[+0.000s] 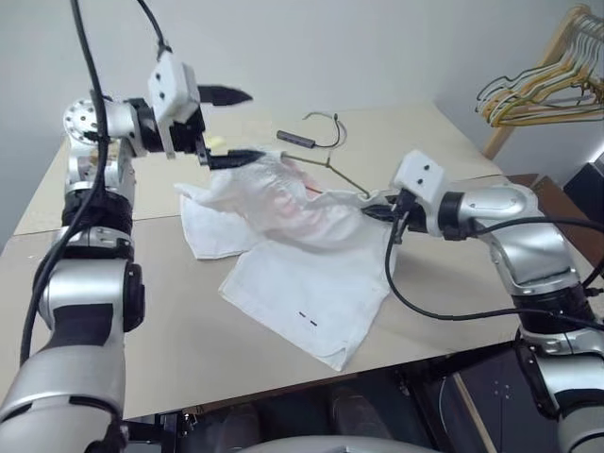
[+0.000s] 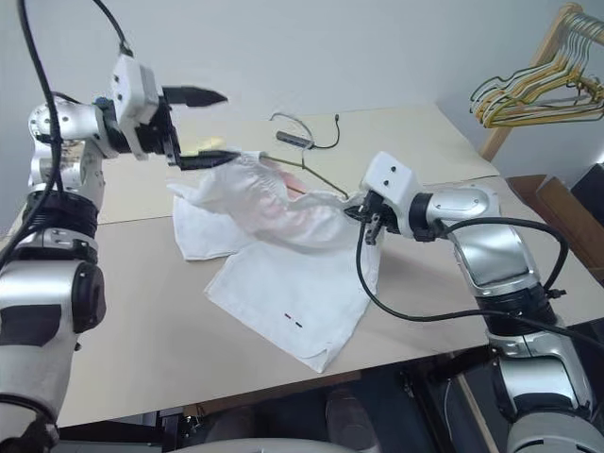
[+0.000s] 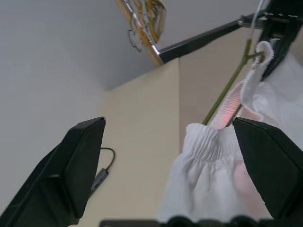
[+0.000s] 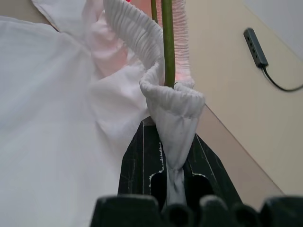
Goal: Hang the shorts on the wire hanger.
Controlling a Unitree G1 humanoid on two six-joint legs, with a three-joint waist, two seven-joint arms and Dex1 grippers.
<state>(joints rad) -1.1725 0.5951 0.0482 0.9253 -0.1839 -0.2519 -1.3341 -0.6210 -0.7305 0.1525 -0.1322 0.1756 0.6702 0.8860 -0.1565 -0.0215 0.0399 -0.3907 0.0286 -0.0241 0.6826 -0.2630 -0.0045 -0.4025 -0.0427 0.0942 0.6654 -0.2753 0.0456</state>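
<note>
Item: shorts (image 1: pixel 302 274), white, wrinkled. They are lying on the bench (image 1: pixel 170 321) at mid-scene, legs spreading toward the near edge, with the elastic waistband bunched and lifted at the far side. A small dark and red mark is showing near one hem.

Item: wire hanger (image 1: pixel 335 170), thin, olive-grey. It is lying on the far part of the bench, its hook pointing away, and one arm is running into the waistband opening.

Item: left tool (image 2: pixel 193 127). It is standing wide open, level, at the left end of the waistband. The lower finger is sitting just beside or touching the fabric; the upper finger is well clear above. Nothing is being gripped.

Item: right tool (image 4: pixel 173 170). It is pinching shut on the right end of the waistband, with the fabric bunched between the fingers and the hanger wire passing just beside the fold.

Item: small dark adapter with cable (image 1: pixel 297 139), far side of the bench, apart from the work.

Item: bunch of yellow and dark hangers (image 1: pixel 543 90) on a wooden rack, far right, not part of the task.

Handling note: the step in hand appears to be seating the waistband over the hanger. The right tool should be keeping its pinch firm so the band stays taut. The left tool would do best regripping the elastic edge alone, not the wire, then drawing the band along the hanger arm slowly. Risk: the loose hanger sliding on the bench.
</note>
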